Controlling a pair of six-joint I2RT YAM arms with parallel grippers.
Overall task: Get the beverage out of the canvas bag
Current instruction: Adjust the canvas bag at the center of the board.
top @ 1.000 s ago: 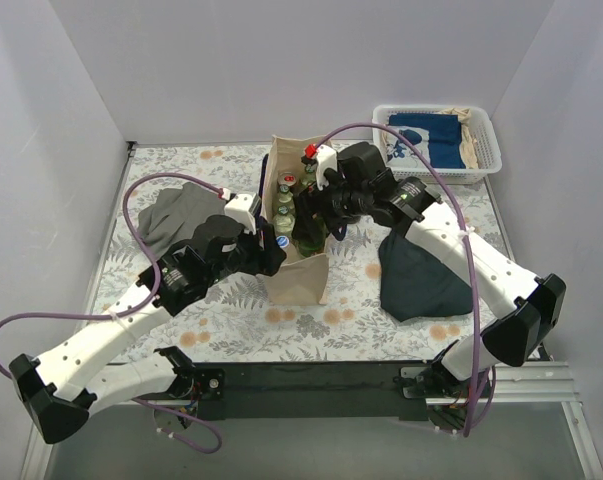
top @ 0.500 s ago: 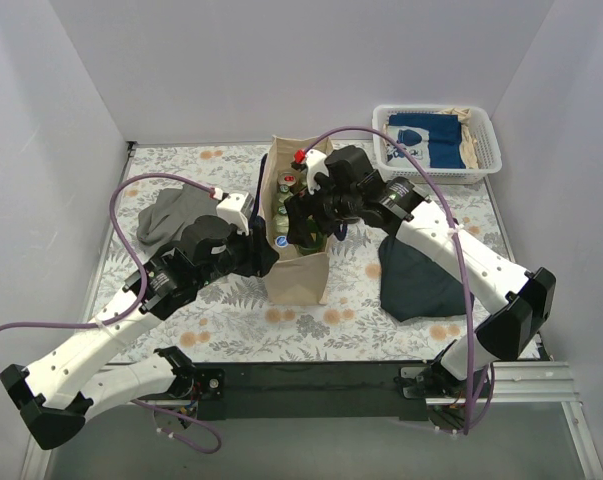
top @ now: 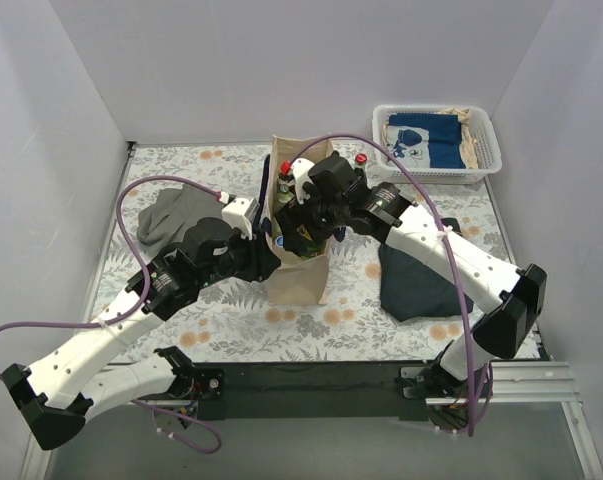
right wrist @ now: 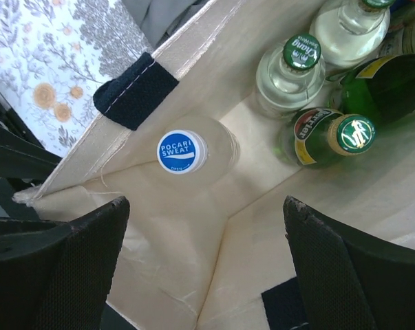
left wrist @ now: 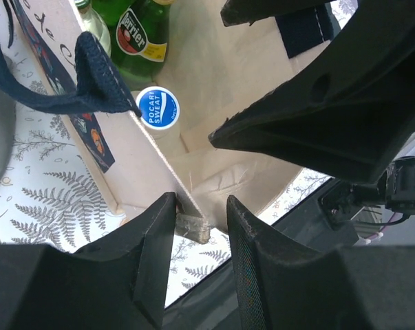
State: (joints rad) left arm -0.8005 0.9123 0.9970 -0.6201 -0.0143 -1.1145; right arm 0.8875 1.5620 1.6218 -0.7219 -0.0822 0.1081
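Bottles stand upright inside the canvas bag at the centre of the top view, caps up. The right gripper hangs over the bag's open mouth. It is nearer the drinks than the left gripper, which sits at the bag's lower-left corner.

In the left wrist view, that gripper's fingers appear clamped on the bag's rim corner. The Pocari Sweat bottle shows above them in frame.

In the right wrist view, the right gripper's fingers are spread wide and hold nothing. The Pocari cap lies up and left of the gap between them, with the bottle's long axis pointing at the camera. The reach probably needs a small shift, then a straight descent. The green-capped bottles crowd the upper right.
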